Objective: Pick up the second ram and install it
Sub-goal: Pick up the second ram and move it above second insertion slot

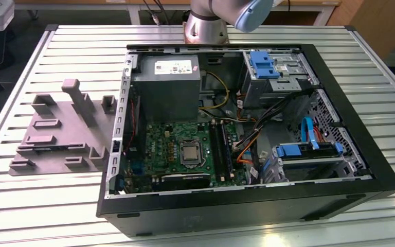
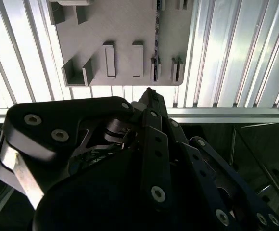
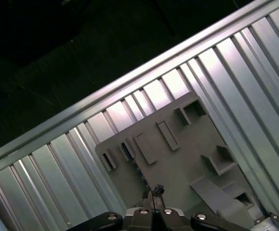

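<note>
The second ram (image 2: 155,38) is a thin blue-green stick standing on edge in the slots of a grey holder plate (image 2: 125,29) on the slatted table. It also appears as a thin bluish strip (image 3: 138,168) on that plate (image 3: 178,159) in the first wrist view. My gripper (image 2: 149,92) hangs well above the plate's edge, apart from the stick. Its black fingertips (image 3: 154,188) are pressed together with nothing between them. The motherboard's long black slots (image 1: 219,146) lie inside the open computer case (image 1: 362,170).
The grey holder plate (image 1: 60,134) sits on the exterior view's left of the case, with raised posts and brackets. Inside the case are a power supply (image 1: 166,82), blue drive-bay clips (image 1: 263,64), cables and a processor socket (image 1: 189,153). The arm's base (image 1: 204,25) stands behind the case.
</note>
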